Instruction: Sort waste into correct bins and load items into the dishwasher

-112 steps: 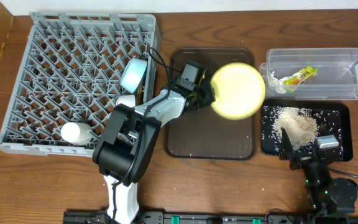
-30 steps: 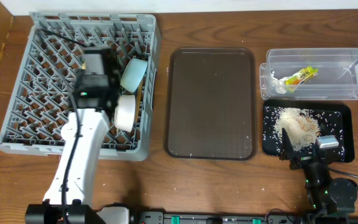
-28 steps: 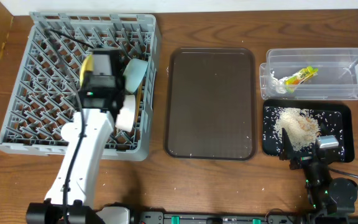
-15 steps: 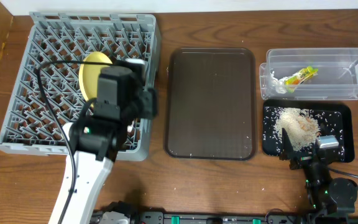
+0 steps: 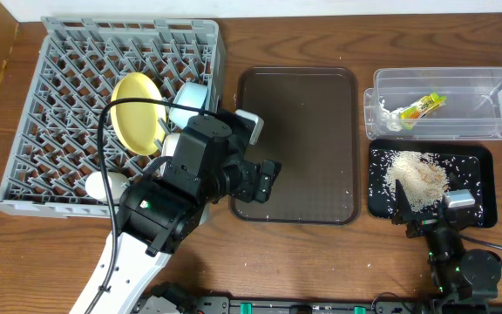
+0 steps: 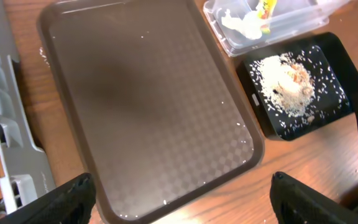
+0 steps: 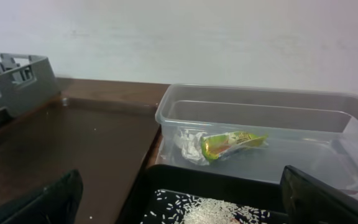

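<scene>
The grey dishwasher rack (image 5: 59, 96) fills the left. A pale yellow plate (image 5: 138, 122) stands on edge among its pegs, with a light blue bowl (image 5: 190, 98), a whitish bowl (image 5: 172, 144) and a white cup (image 5: 103, 185) near it. My left gripper (image 5: 260, 150) hangs open and empty over the brown tray's left side, fingertips (image 6: 67, 199) wide apart. The green-and-yellow wrapper (image 5: 421, 106) lies in the clear tub (image 5: 495, 92). Rice crumbs (image 5: 415, 174) are heaped in the black tray (image 5: 482, 187). My right gripper (image 5: 430, 205) rests open at that tray's front edge.
The brown serving tray (image 5: 296, 144) sits between the rack and the bins, with a few rice grains near its front edge. A crumpled white scrap (image 7: 188, 144) lies beside the wrapper (image 7: 232, 142) in the tub. My left arm crosses the rack's right rim.
My left gripper opened and let go of the yellow plate, which now stands in the rack. The left arm swung right, over the brown tray. The right arm stayed still.
</scene>
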You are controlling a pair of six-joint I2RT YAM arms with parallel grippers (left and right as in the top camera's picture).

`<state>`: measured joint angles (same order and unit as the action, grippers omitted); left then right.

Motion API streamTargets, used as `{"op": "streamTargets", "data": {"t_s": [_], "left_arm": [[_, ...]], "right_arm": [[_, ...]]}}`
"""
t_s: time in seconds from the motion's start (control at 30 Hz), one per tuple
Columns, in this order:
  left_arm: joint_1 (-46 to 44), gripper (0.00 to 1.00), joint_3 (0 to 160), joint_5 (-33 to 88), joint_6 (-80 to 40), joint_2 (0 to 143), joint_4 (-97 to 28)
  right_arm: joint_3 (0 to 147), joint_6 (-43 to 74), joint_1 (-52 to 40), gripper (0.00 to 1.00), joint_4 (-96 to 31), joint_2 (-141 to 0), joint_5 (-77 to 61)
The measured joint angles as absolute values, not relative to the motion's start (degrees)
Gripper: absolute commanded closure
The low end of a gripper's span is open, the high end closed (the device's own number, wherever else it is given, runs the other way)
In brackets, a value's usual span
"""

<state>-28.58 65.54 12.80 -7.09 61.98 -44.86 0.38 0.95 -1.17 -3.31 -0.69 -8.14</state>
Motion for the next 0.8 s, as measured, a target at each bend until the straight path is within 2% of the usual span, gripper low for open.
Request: {"op": "streamTargets", "data": {"t_s": [0.33, 0.5, 0.8], "left_arm": [[-28.6, 0.07, 65.4, 5.5, -7.1, 53.6, -36.3], [-26.3, 0.07, 62.5, 2.2, -6.2, 48.5, -28.1], [-15.8, 0.06, 39.9, 1.8, -5.7, 31.5, -13.5]], "right_arm": [[0.4, 1.0, -1.2, 0.01, -3.3, -0.7, -8.1], [0.4, 1.0, -1.2, 0.01, -3.3, -0.7, -8.1], [0.4, 1.0, -1.2, 0.01, -3.3, -0.7, -8.1]]}}
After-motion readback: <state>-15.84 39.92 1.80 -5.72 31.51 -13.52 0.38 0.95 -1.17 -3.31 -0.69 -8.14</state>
